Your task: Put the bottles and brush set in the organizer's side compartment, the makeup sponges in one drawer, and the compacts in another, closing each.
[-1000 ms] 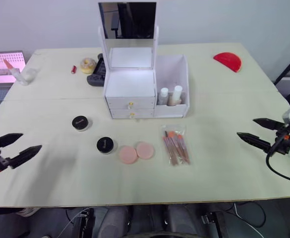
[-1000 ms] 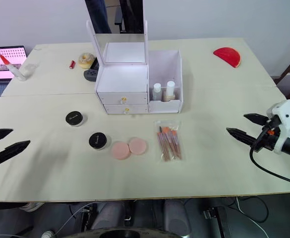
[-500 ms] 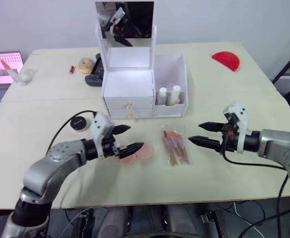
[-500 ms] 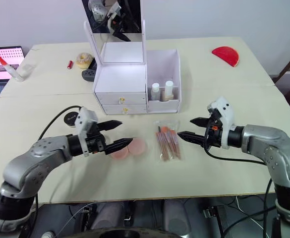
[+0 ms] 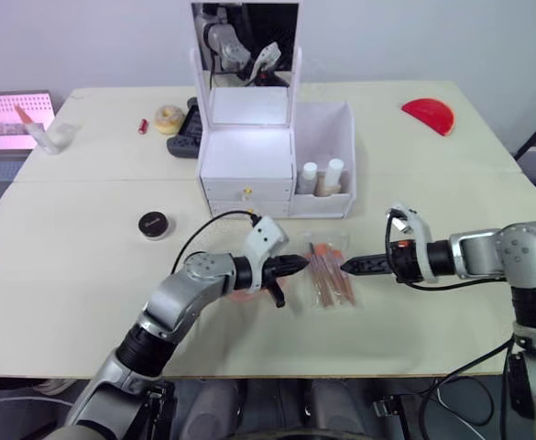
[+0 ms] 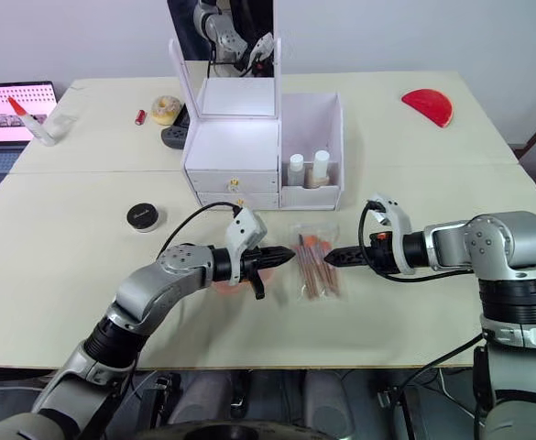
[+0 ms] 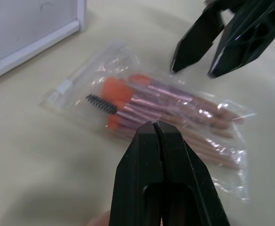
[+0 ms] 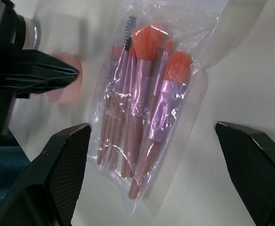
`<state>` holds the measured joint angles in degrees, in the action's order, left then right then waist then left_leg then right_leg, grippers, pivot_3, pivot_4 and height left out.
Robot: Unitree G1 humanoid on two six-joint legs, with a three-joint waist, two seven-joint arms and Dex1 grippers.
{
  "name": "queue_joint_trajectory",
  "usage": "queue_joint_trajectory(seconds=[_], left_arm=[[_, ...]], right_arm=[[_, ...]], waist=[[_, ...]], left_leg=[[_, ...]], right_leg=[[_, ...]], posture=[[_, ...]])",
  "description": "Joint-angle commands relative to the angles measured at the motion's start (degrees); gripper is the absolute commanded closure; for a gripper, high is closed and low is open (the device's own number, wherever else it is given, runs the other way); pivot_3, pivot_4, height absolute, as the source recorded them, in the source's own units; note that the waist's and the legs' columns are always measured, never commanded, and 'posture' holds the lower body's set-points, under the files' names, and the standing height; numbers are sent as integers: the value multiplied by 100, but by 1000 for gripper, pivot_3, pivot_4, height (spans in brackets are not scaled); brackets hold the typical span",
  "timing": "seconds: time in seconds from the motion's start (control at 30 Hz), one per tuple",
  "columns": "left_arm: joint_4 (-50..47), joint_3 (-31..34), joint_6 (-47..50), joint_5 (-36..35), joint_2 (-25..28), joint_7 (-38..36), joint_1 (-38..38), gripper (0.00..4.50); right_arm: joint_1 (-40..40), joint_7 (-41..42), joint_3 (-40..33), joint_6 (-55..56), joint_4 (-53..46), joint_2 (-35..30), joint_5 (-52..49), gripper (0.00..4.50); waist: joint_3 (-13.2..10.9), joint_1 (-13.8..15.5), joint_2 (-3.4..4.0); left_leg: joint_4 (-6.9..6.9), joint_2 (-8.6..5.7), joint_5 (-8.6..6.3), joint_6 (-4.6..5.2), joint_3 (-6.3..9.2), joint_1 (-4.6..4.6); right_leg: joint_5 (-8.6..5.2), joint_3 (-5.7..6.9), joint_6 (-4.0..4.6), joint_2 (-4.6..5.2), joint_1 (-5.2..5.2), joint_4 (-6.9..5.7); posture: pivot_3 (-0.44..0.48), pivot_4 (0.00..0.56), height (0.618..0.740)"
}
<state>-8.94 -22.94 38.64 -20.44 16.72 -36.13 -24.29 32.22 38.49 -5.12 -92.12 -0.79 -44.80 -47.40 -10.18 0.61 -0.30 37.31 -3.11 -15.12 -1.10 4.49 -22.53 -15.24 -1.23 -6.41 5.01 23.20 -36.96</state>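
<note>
place: lab/test room | cues: bare worktable [image 6: 66,302], laptop [image 6: 11,110], loose cables, plain wall

The brush set [image 8: 146,103] sits in glossy, crinkled clear plastic on a smooth matt table [image 5: 84,293].

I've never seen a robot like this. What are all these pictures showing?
It is a robot with two arms, each ending in a black two-fingered gripper. Two pictures come from cameras in its head, looking down at the table; two come from its wrists. On the table are a white organizer with two bottles inside, a black compact and a bag of makeup brushes. The left gripper is shut, the right gripper open, both beside the bag. Nothing is held.
</note>
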Motion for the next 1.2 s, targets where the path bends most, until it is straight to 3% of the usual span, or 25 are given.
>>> queue_joint_trajectory(seconds=[0.03,0.37,0.47,0.7,1.2], left_arm=[[46,-251,-100,277,-79,-101,-194,4470],[289,-510,-101,706,-303,-177,-209,4470],[335,-473,-101,754,-328,-196,-228,4500],[322,-370,-96,820,-255,-279,-172,4500],[45,-94,-59,608,-139,-464,-29,4500]], right_arm=[[92,-98,129,-38,83,217,24,0],[285,-269,218,-38,439,614,41,0],[299,-292,235,-38,474,650,112,882],[266,-390,215,-38,504,920,151,4401],[392,-449,-222,-37,739,1036,290,4462]], waist=[[1,-21,-2],[8,-131,-4],[10,-125,-5],[10,-129,-4],[10,-141,-4]], left_leg=[[0,0,0,0,1,1],[-2,3,0,0,3,8],[-2,3,0,0,3,9],[-3,3,0,0,4,8],[-4,3,0,0,4,9]], right_leg=[[0,1,0,-1,-1,-1],[0,1,-1,-5,-6,-5],[0,1,-1,-5,-7,-5],[-1,0,-1,-5,-5,-5],[-1,0,-1,-5,-5,-6]], posture=[[0,150,740],[0,150,740],[0,150,740],[0,150,740],[0,150,740]])
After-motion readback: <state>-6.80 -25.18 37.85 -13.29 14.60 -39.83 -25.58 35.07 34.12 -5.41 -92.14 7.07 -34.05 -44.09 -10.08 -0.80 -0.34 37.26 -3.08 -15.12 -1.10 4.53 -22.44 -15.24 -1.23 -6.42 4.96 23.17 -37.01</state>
